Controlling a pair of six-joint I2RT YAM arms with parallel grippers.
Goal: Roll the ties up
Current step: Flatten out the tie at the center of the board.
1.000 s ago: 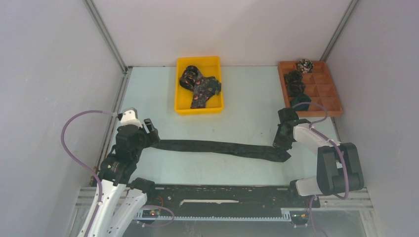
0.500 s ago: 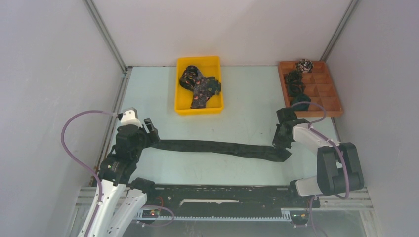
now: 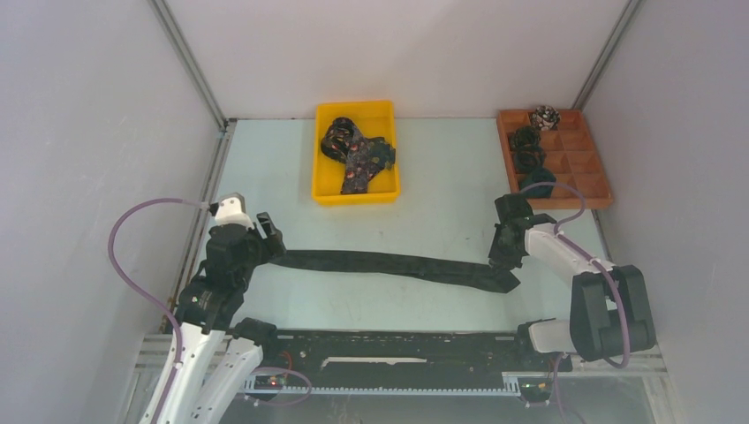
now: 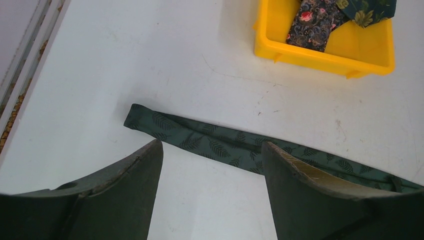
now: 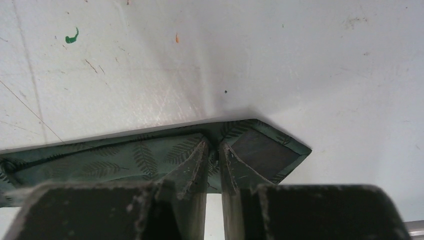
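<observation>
Since a second ago, my right arm's elbow has sunk toward the 6 o'clock edge. My right gripper (image 3: pixel 506 249) has stayed at the wide end of the long dark green leaf-printed fabric necktie (image 3: pixel 397 263), and my left gripper (image 3: pixel 263 235) has not shifted.

The necktie lies flat and unrolled on the pale grey-green table (image 3: pixel 442 208), running from 9 o'clock to about 4 o'clock.

Right wrist view: my right gripper's fingers (image 5: pixel 192 165) stand almost together with a slim gap between them. Their tips are down on the cloth just inside the pointed end. Whether they nip a fold, I cannot tell.

Left wrist view: my left gripper (image 4: pixel 211 145) is spread wide over the narrow end of the necktie and holds nothing.

At 12 o'clock, a yellow plastic bin (image 3: pixel 356 196) contains loose patterned ties (image 3: pixel 358 157), dark with small reddish flowers.

At 2 o'clock, a brown compartment tray (image 3: pixel 590 168) carries rolled ties (image 3: pixel 528 159) along its 9 o'clock side. Three are dark, and a paler patterned one sits at the far end.
</observation>
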